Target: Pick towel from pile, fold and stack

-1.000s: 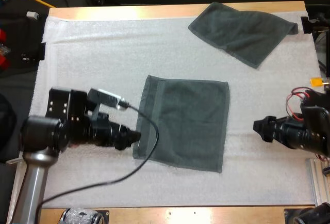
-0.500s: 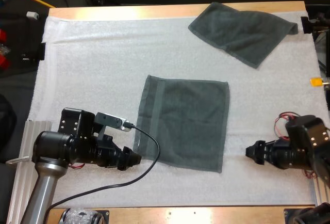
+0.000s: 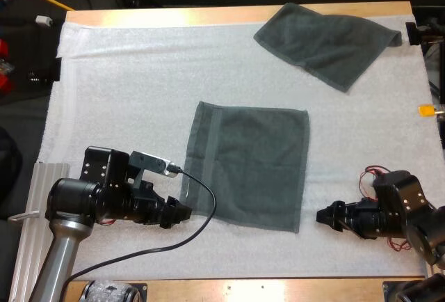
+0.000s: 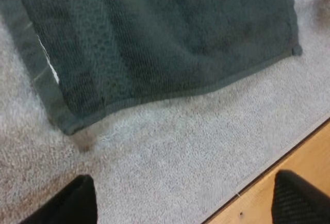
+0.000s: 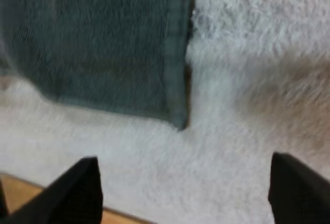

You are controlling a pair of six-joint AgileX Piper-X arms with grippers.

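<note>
Two towels: flat towel at mat centre, spare towel far right | left gripper and right gripper, both wide and empty, have moved down toward its near corners within the last second | near-edge grasp for the fold likely next.

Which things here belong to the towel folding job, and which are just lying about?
Job: spread towel, mid-mat; loose towel, far right; left hand and right hand, open by the spread towel's near corners.
Just there: white mat; wooden table.
</note>
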